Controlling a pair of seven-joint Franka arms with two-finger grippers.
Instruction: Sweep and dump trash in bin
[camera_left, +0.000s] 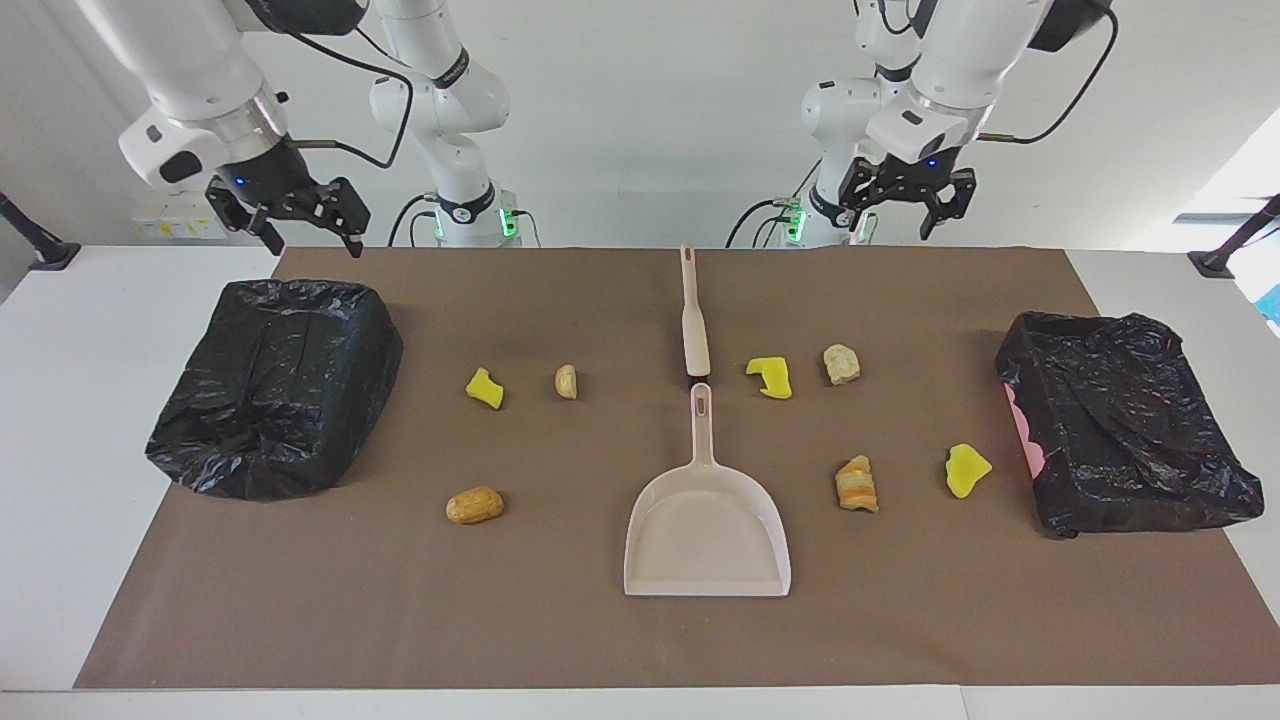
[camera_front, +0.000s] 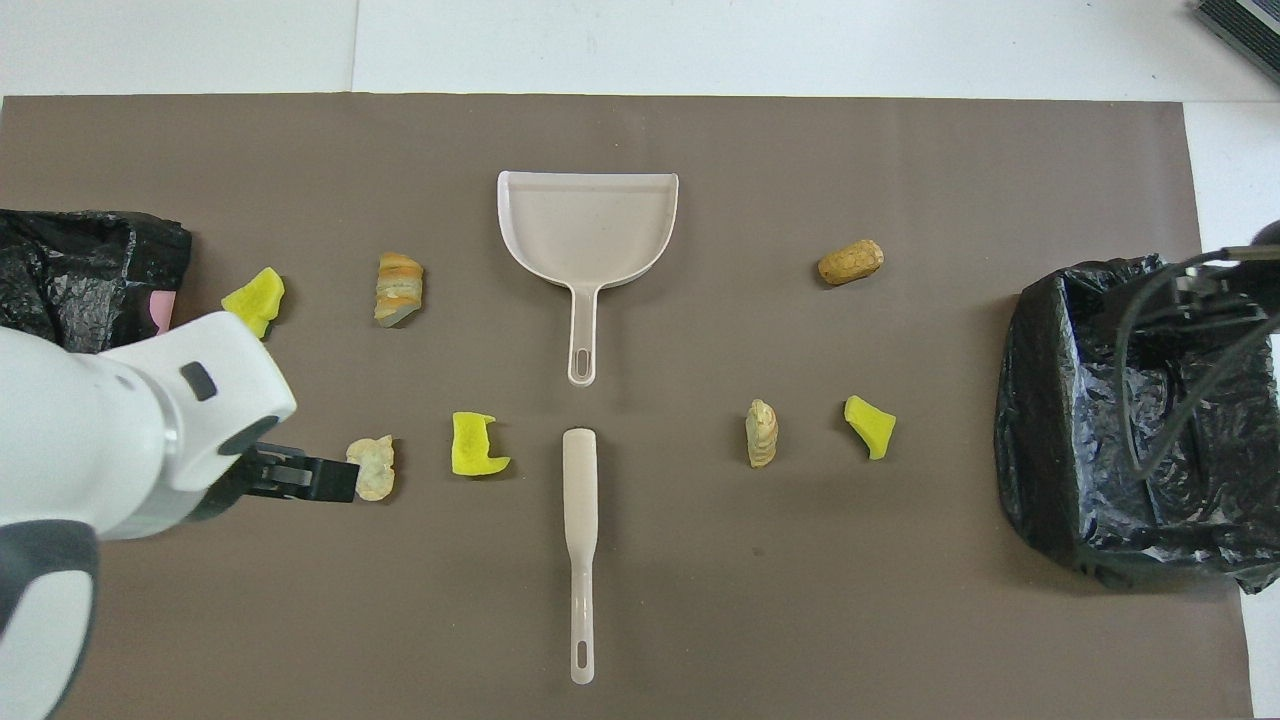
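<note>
Seven trash lumps (camera_left: 484, 388) beside dustpan (camera_left: 707, 530)

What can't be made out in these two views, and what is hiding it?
- Left gripper, overhead view: mostly covered by its own white wrist; only a dark tip shows.
- Pale trash chunk, overhead view: partly overlapped by that tip; the facing view shows the gripper raised, not touching.
- Bin at the left arm's end, overhead view: cut by the edge and covered by the arm.
- Right gripper, overhead view: cut off at the edge; only cables and part of its dark body show.
</note>
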